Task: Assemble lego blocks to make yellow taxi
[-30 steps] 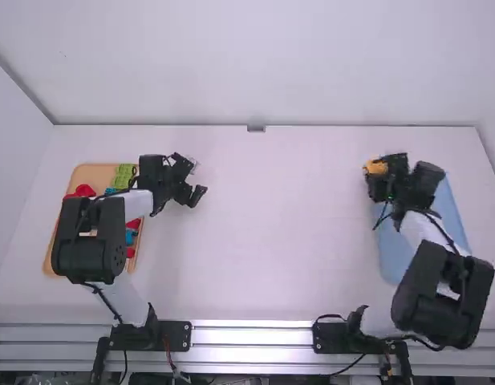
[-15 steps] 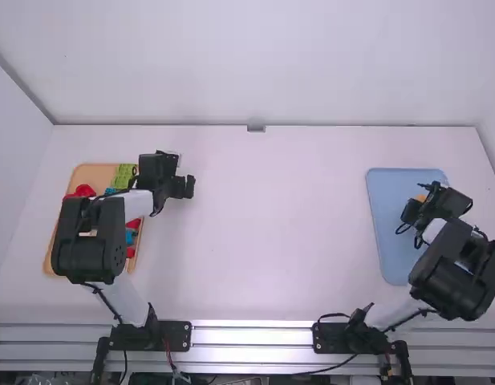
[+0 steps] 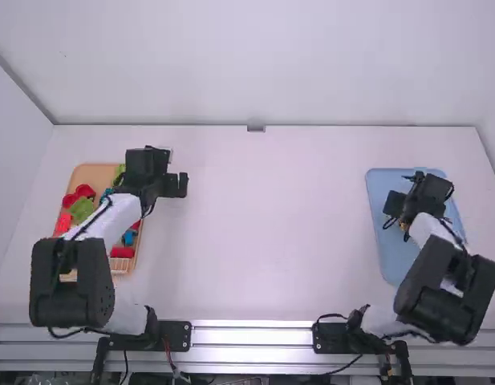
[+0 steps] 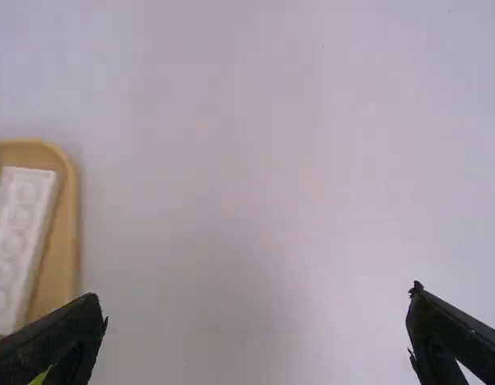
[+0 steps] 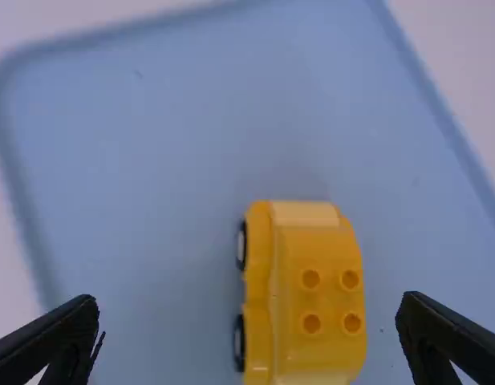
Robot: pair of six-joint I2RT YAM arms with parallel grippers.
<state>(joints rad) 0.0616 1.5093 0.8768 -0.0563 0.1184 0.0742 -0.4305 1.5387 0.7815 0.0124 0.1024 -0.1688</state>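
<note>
1. Black two-finger right gripper [image 3: 396,205] is over the blue tray; its fingers stand spread wide and nothing is pinched.
2. Below it is the yellow plastic toy taxi [image 5: 319,305], with four round studs on its roof, two black wheels with white centres seen along one side. It is apart from both fingers.
3. Under the taxi is the shallow light-blue tray [image 3: 381,245], on the right part of the white table [image 3: 271,233].
4. Black two-finger left gripper [image 3: 178,185] hangs over the table, near the wooden-coloured tray; its fingers are also spread, with only table surface between them.
5. Left arm's white link [image 3: 104,223] crosses above this wooden-coloured tray [image 3: 93,172], which holds red blocks [image 3: 122,252], a green block [image 3: 82,211], a blue block [image 3: 128,237] and a long white studded block [image 4: 18,241].
</note>
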